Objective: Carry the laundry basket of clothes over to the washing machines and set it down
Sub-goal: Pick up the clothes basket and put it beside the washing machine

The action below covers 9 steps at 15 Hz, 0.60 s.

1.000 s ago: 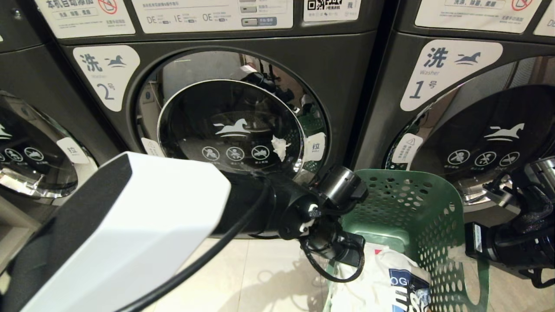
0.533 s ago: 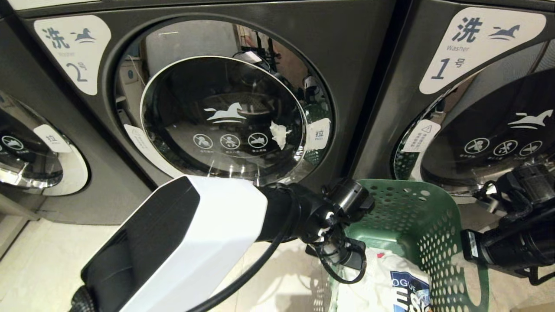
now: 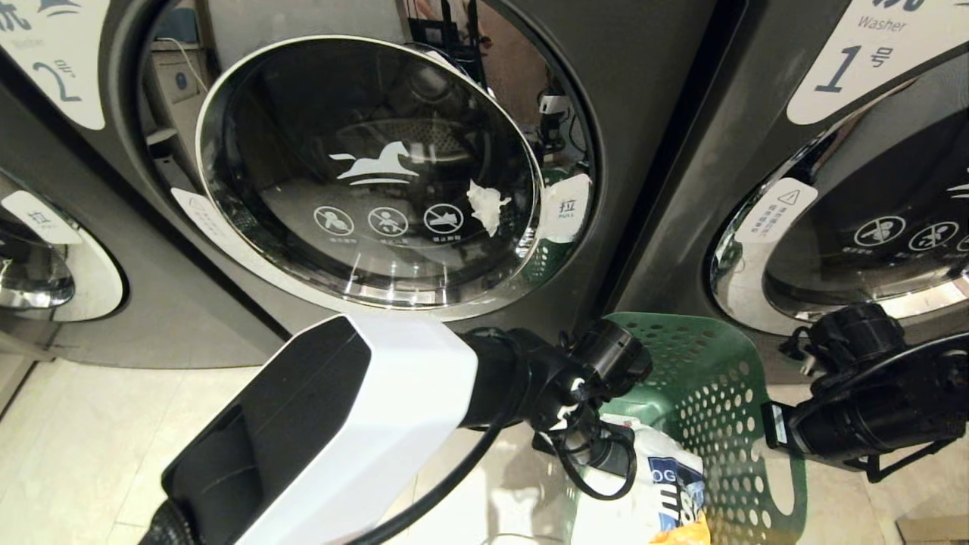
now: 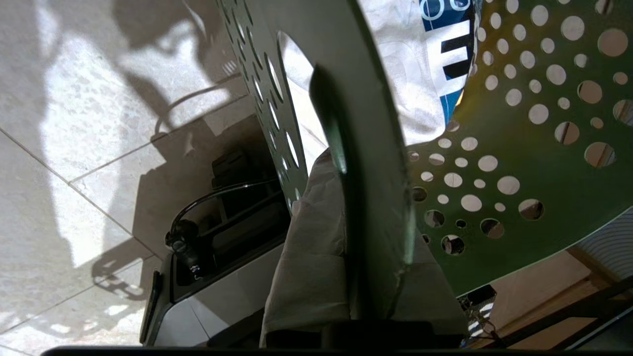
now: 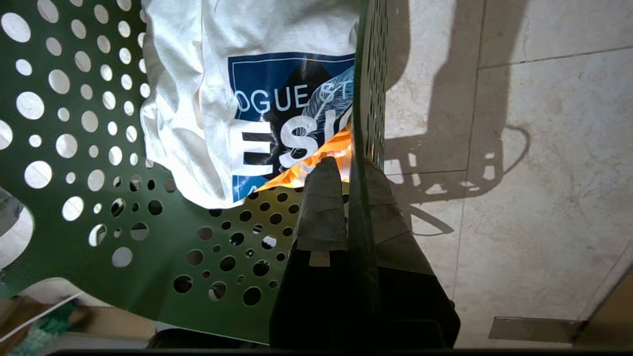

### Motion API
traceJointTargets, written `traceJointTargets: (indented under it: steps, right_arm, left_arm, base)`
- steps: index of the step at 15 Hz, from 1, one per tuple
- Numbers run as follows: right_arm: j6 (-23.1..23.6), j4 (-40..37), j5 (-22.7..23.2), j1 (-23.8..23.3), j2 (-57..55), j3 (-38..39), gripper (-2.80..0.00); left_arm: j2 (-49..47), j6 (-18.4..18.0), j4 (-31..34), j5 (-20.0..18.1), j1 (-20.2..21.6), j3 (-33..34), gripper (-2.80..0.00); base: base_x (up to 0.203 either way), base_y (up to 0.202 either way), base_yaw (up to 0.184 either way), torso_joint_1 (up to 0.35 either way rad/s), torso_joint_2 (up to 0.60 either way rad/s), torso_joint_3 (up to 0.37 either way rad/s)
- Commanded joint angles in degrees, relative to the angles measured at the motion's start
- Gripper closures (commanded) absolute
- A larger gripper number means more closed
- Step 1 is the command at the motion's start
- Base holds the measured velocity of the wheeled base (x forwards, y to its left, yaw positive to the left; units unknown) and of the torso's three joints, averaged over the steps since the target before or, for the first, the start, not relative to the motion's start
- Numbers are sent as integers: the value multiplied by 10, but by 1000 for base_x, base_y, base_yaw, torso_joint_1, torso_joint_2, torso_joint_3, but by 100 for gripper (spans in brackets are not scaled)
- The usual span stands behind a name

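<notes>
**Green basket held by both side walls, close in front of the washers**

Nearest the viewer, the left arm's white-and-black housing crosses the foreground. Its left claw [image 4: 363, 207] is clamped shut on the left wall of the laundry basket [image 3: 719, 393], fingers either side of the thin plastic just below the rim. On the opposite side the right claw [image 5: 353, 198] is closed in the same way on the right wall, one finger inside, one outside.

The basket hangs between them over the pale tiled floor [image 3: 91, 446]; whether its base touches the tiles cannot be seen. It is dark green plastic, pierced all over with round holes. Inside lie the clothes [image 5: 207, 94]: a white printed shirt over a scrap of orange fabric.

Judged by look, the load is light and soft, so the weight should be slight. The thin, perforated walls probably flex and are smooth, so a pinch on the wall could slip or bow; the thicker rim or the handle cut-outs seem the firmer places to hold.

Just behind stand the washing machines [image 3: 666, 151], dark grey with round chrome-ringed doors, numbered two and one. The basket sits low between those two doors.
</notes>
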State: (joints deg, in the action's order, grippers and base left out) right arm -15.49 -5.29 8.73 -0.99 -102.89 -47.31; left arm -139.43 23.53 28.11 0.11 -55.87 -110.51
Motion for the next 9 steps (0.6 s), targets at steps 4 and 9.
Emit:
traceJointTargets:
  steps: [4, 9]
  right_arm:
    - [7, 11, 1, -11, -53, -21, 0]
    - [9, 11, 1, -15, -71, -59, 0]
  left_arm:
    - [-9, 1, 6, 6, 0, -1, 0]
    - [-20, 1, 6, 20, 1, -1, 0]
  base:
    - [0, 0, 0, 3, 5, -200]
    - [0, 0, 0, 3, 5, -195]
